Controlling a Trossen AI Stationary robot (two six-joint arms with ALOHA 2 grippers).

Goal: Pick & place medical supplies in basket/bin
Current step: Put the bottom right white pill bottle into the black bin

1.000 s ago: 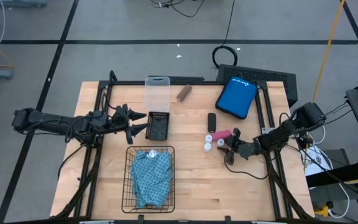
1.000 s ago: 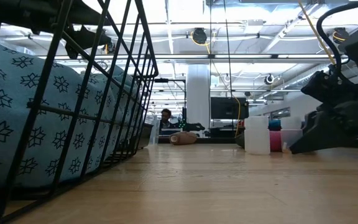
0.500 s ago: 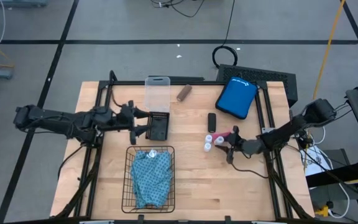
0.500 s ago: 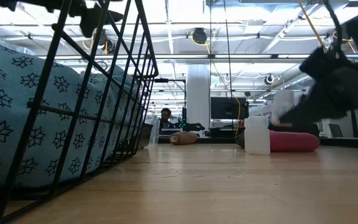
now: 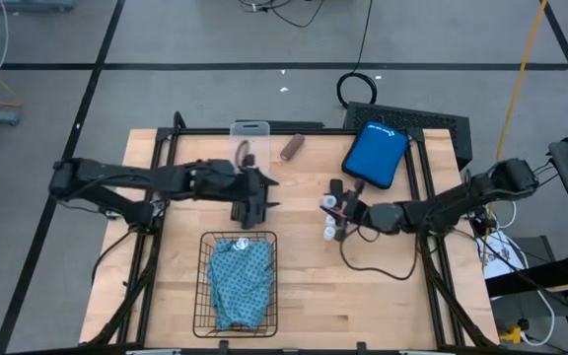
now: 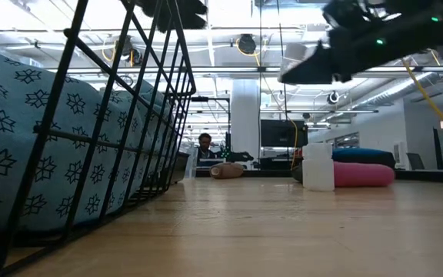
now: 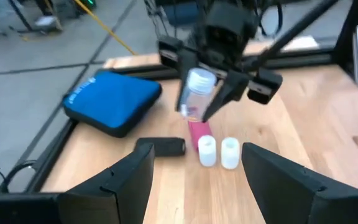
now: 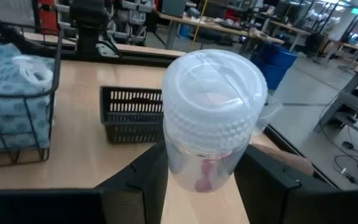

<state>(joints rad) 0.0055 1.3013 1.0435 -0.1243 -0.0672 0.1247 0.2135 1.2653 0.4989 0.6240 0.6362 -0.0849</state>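
Light wooden table (image 5: 304, 286) on a grey floor, framed by black rails; workshop room with ceiling lights beyond.

Black wire-mesh basket (image 5: 205, 296) at near left of centre, holding the folded teal patterned cloth (image 5: 240, 281) and a small clear item at its far end.

Small slotted black tray (image 5: 252, 205) just beyond the basket, partly covered by the left arm. Clear plastic box (image 5: 248, 136) farther back, at the table's far edge.

Brown roll (image 5: 291, 148) lying far of centre, apart from the rest. Blue pouch (image 5: 375, 154) at far right.

Small black block (image 5: 335, 187) right of centre. Pink roll (image 7: 199, 135) lying just beside it on the wood. Two white-capped vials (image 7: 219, 152) standing side by side, touching or nearly so, at the near end of the pink roll.

Right gripper (image 7: 209, 93) raised above the table, right of centre, over the pink roll and the standing vials; fingers clamped on a third white-capped vial (image 8: 211, 118), clear-bodied, carried clear of the wood.

Left gripper (image 5: 264, 192) reaching in from the left, over the small black tray; fingers (image 7: 114, 186) apart, nothing between them.

Person seated far back in the room, seen small in the low view (image 6: 204, 143).
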